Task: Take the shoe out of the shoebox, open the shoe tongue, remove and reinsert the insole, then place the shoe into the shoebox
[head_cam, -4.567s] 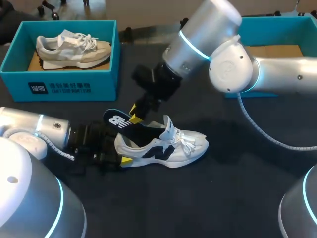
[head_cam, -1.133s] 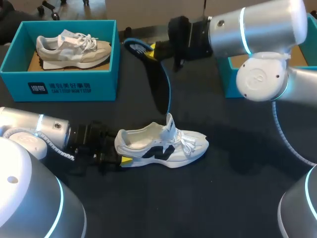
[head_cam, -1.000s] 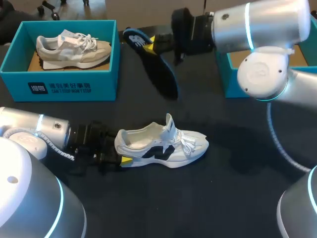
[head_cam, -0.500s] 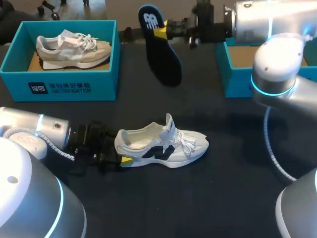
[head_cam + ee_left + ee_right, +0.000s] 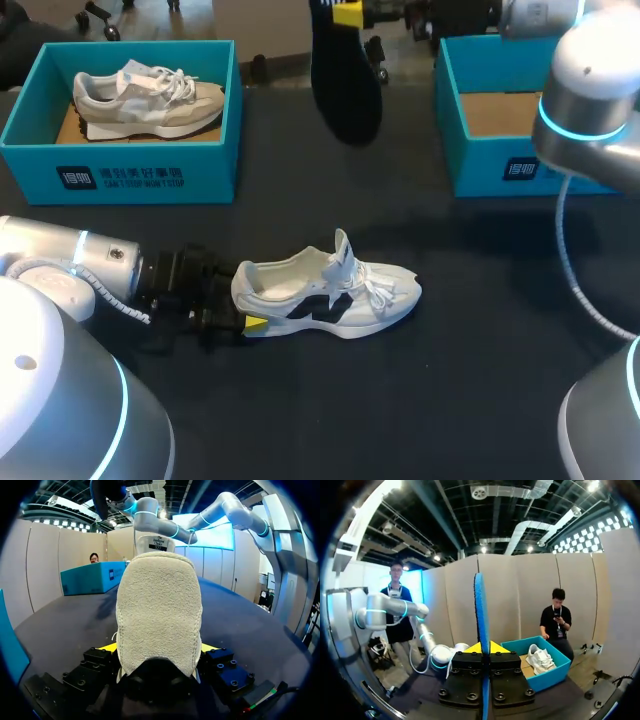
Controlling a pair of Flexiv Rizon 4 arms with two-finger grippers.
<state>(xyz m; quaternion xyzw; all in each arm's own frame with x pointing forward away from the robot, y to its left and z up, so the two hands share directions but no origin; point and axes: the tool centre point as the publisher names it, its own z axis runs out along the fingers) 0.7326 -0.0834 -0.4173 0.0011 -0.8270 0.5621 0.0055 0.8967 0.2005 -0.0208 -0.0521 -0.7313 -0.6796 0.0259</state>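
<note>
Insole (image 5: 347,85): risen to top ctr, well clear of shoe (image 5: 325,295); removal done, reinsert next.
Right gripper (image 5: 348,14): clamped on insole.
Left gripper (image 5: 245,322): clamped on shoe heel.

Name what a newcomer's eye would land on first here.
The dark insole hangs high over the far side of the table, pinched edge-on in the right gripper. Nearer, a white shoe with black markings lies on the table, its heel clamped in the left gripper. A teal shoebox at the far left holds a grey shoe.

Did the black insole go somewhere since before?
Yes. The insole left the shoe and rose up and away from it, in the right tool.
</note>
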